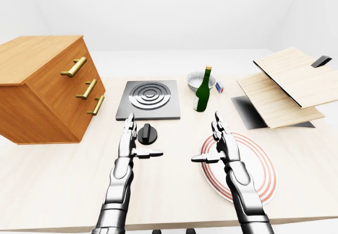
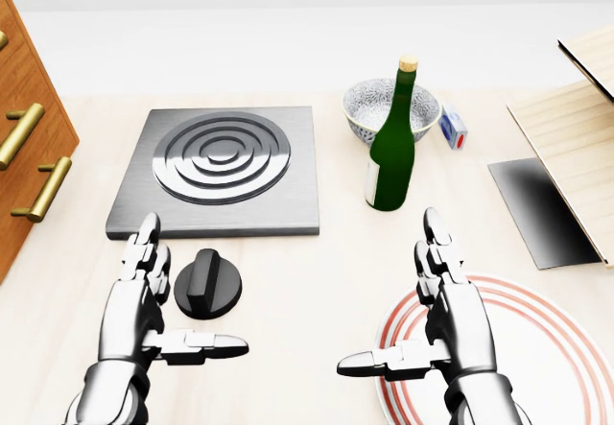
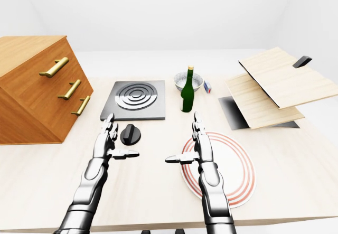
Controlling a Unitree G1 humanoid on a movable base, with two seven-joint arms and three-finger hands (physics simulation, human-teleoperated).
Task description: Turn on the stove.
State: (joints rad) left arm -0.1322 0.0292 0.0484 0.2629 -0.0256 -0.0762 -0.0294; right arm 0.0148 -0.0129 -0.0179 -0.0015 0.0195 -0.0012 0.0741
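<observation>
- Our left hand (image 2: pixel 142 302) is spread open at the head view's lower left — fingers straight, thumb out sideways under the black knob (image 2: pixel 207 283); it sits just beside the knob, gripping nothing.
- Our right hand (image 2: pixel 443 312) is equally open and empty, over the red-ringed plate (image 2: pixel 561 348) at lower right.
- The stove (image 2: pixel 221 168) lies at upper centre, directly above the knob.
- The green bottle (image 2: pixel 392 147) shows a pale label — we cannot read any writing.

One stove (image 2: pixel 219 170), one black knob (image 2: pixel 207 284), one green bottle (image 2: pixel 392 144), one patterned bowl (image 2: pixel 370 106), one red-ringed plate (image 2: pixel 547 343), one wooden drawer cabinet (image 1: pixel 46 89), three brass handles (image 1: pixel 85 89), two robot hands (image 2: pixel 137 302)
</observation>
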